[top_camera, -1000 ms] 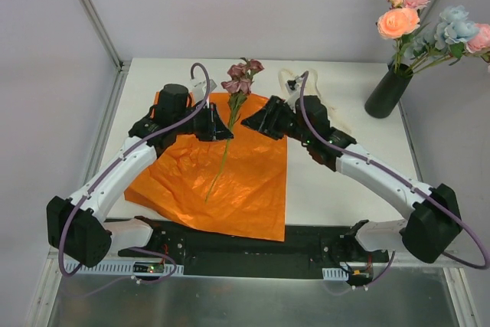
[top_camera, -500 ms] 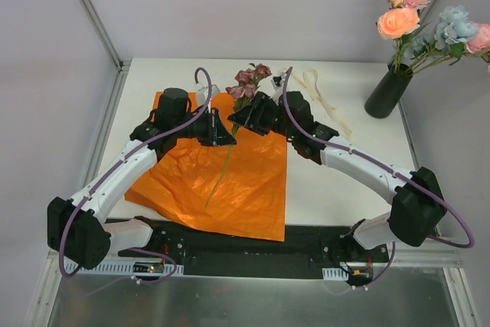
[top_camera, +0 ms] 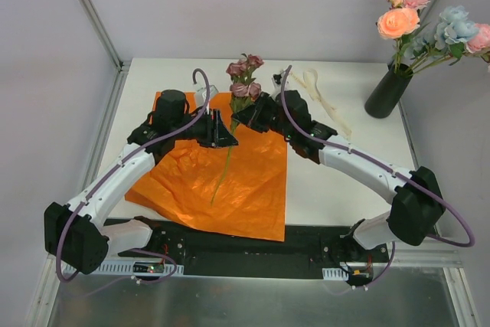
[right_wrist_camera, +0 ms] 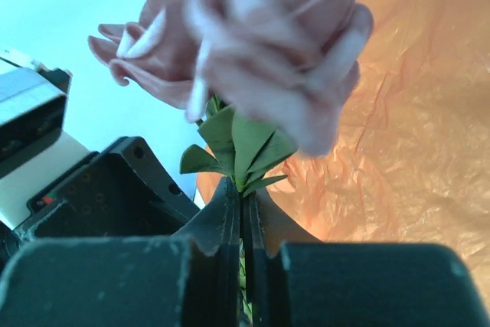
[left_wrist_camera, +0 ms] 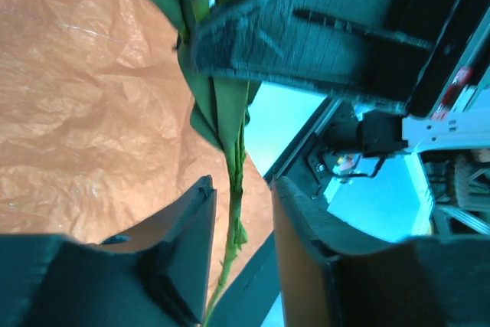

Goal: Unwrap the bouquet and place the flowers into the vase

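Bouquet paper point(top_camera: 230, 181), orange, lies spread flat on table point(top_camera: 344, 178), left of centre. Left end effector point(top_camera: 223, 132) above it, fingers spread, mauve flower point(top_camera: 243, 74) stem loose between them. Right end effector point(top_camera: 245, 115) pinches that stem just under the blooms. Cream ribbon point(top_camera: 321, 97) beyond. Vase point(top_camera: 388, 91) far right, other flowers point(top_camera: 429, 24) standing in it.

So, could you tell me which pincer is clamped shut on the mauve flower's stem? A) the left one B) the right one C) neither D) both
B: the right pincer is shut on the stem of the mauve flower just below its bloom, while the left pincer stands open around that stem lower down.
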Controlling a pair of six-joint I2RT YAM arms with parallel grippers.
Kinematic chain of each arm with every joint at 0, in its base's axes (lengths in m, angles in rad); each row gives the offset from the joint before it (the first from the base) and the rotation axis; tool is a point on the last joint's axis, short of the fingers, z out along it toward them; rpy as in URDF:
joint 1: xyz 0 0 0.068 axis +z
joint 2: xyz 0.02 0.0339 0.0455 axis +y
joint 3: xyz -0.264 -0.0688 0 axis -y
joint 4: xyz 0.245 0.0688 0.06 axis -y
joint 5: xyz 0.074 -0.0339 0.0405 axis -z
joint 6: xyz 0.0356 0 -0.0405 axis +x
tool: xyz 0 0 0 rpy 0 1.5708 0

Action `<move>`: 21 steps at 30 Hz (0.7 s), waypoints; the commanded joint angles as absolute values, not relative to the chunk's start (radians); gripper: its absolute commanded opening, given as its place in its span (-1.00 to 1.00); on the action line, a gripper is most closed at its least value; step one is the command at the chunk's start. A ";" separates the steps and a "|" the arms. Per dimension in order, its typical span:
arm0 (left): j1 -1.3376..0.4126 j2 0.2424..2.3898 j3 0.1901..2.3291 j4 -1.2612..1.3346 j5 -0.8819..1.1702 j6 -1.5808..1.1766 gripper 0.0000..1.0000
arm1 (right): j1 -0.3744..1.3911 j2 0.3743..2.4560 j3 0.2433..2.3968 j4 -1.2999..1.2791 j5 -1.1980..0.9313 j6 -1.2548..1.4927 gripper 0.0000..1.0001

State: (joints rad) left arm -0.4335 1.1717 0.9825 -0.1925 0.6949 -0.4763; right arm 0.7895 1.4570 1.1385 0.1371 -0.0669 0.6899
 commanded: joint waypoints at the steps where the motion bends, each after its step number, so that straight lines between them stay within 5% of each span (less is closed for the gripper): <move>1: -0.446 1.124 0.992 -0.248 0.696 -0.430 0.06 | 0.790 1.408 1.167 0.241 0.042 0.602 -1.00; 8: -0.446 1.072 1.054 -0.448 0.637 -0.289 0.98 | 0.788 1.312 1.186 0.247 0.222 0.274 -1.00; 21: -0.446 0.934 0.971 -0.526 0.258 -0.189 0.98 | 0.660 1.065 1.141 0.435 0.551 -0.385 -1.00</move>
State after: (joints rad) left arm -0.4393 0.9688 1.0050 -0.5144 0.4274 -0.2245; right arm 0.7231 1.1259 1.1370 0.3065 0.4492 -0.1822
